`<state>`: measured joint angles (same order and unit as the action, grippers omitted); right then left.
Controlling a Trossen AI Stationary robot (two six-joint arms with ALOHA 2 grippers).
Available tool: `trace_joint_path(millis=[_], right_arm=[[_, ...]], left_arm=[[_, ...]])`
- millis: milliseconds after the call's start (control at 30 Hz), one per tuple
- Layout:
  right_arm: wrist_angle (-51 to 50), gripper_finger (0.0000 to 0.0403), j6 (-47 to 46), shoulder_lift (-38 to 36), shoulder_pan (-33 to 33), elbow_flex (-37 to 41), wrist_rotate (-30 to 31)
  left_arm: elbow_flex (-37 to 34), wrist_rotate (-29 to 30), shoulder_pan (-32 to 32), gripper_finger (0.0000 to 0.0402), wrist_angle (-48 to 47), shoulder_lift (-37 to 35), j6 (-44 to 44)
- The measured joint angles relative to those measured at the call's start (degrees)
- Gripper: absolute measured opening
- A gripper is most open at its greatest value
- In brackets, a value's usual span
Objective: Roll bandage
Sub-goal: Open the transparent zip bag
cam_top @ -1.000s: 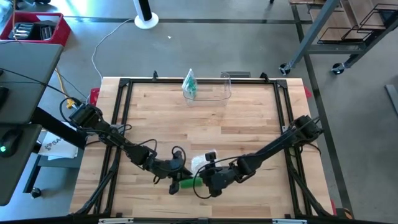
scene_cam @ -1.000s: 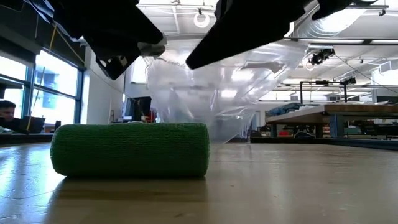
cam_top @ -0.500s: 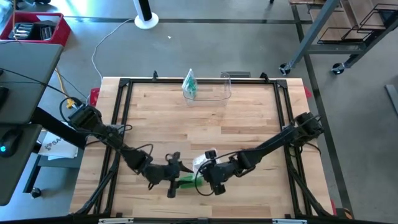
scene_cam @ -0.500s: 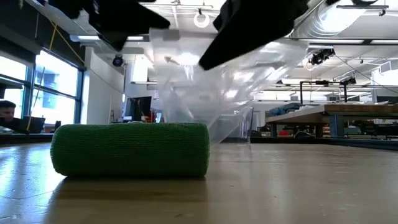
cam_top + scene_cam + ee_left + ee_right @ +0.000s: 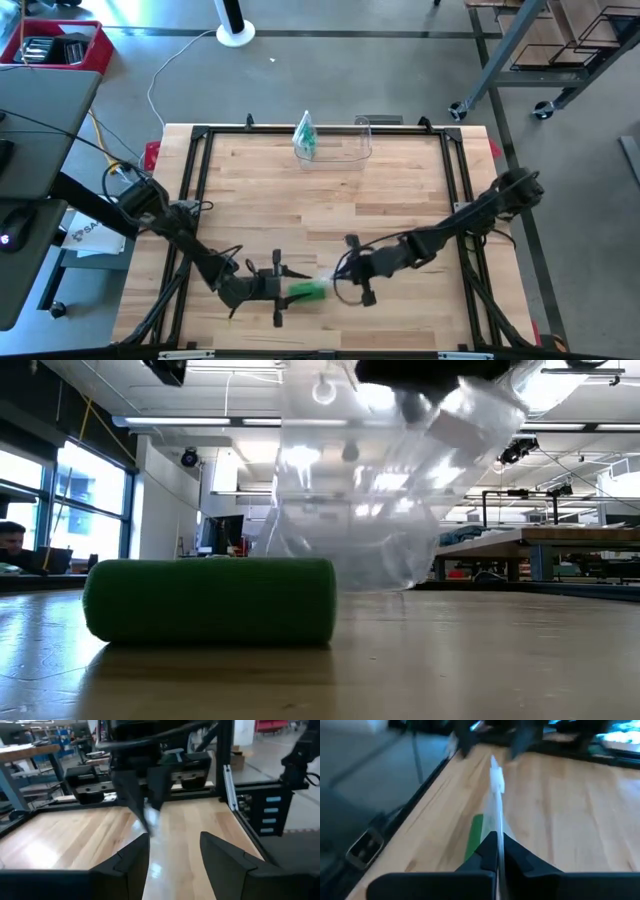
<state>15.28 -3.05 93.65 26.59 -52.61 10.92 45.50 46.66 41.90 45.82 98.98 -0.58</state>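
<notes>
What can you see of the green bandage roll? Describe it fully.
The green bandage roll is a short cylinder of woven-looking fabric, fully wound, lying on its side on the wooden table near its front edge. A clear plastic wrapper, pinched by the shut right gripper, hangs just behind it.

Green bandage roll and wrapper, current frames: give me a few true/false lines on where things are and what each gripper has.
1. The green bandage roll lies on the table. True.
2. The right gripper is shut on the clear plastic wrapper. True.
3. The left gripper is clamped on the roll. False: its fingers are open and hold nothing.
4. The wrapper lies flat on the table. False: it hangs lifted above it.
5. The roll is red. False: it is green.
</notes>
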Motion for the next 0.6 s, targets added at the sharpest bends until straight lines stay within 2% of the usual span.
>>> trace_joint_path(millis=[100,200,333,600], right_arm=[[14.18,0.0,-4.36,-1.2,-0.19,7.66,1.13],[21.44,0.0,-7.22,-1.19,-0.03,11.82,1.05],[22.44,0.0,-7.62,-1.18,0.1,12.67,1.13],[21.93,0.0,-7.47,-1.18,0.83,12.5,1.11]], left_arm=[[0.0,0.11,-1.13,0.0168,4.96,2.93,0.28],[0.03,0.68,-2.77,0.0168,10.11,5.71,0.27],[1.24,3.93,-4.47,0.0168,15.18,8.45,-1.13],[4.98,0.15,-5.16,0.0164,17.12,8.85,-4.97]])
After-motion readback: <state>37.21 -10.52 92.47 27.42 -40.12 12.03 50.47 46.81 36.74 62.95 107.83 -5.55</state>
